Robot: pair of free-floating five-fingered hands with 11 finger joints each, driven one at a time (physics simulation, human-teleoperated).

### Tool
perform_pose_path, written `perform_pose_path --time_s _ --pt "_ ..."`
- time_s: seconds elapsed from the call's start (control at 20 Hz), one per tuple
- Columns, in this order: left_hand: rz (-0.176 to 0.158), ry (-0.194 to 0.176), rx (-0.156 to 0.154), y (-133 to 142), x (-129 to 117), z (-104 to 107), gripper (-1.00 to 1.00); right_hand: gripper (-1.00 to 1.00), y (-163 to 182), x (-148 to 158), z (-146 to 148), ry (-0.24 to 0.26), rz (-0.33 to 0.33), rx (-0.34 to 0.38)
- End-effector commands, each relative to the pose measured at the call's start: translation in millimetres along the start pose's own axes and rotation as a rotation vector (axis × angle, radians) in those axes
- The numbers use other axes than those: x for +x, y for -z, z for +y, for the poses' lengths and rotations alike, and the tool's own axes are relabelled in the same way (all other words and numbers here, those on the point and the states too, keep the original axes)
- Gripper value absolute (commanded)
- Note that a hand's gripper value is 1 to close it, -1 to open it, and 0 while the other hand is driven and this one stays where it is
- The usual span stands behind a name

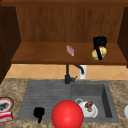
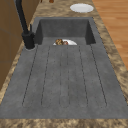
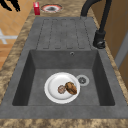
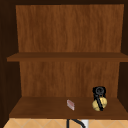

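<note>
Yellow ball sits at the right end of the lower cabinet shelf, right of centre in your front view, with your right hand clamped down on it from above: dark fingers curl over its face, so the grip is closed round the ball. The upper view shows the same hold at lower right, hand atop ball, fingers wrapped down its front. A small pinkish block lies on the same shelf near the middle, well apart from the ball.

Your left hand hangs at lower left of the front view, over the sink's ridged draining board; you cannot tell how far its fingers are spread.

At bottom centre a red ball shows in front of the sink, nearer you than a white plate carrying brown food in the basin, below the black tap.
</note>
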Motion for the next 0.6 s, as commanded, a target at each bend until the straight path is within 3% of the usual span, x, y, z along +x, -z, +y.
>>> perform_pose_path --time_s 0.0,0.15,0.3,0.55 --pt "0.000 0.000 0.000 0.0 0.0 0.0 0.00 1.00 27.0 8.7 -15.1 -0.022 0.037 -0.021" --pt "0.000 0.000 0.000 0.0 0.0 0.0 0.00 1.00 52.5 13.3 -16.4 0.009 0.018 -0.020" --pt "0.000 0.000 0.000 0.0 0.0 0.0 0.00 1.00 80.1 31.3 -10.6 -0.013 0.013 -0.018" --pt "0.000 0.000 0.000 0.0 0.0 0.0 0.00 1.00 128.1 37.6 -0.7 0.015 0.003 -0.020"
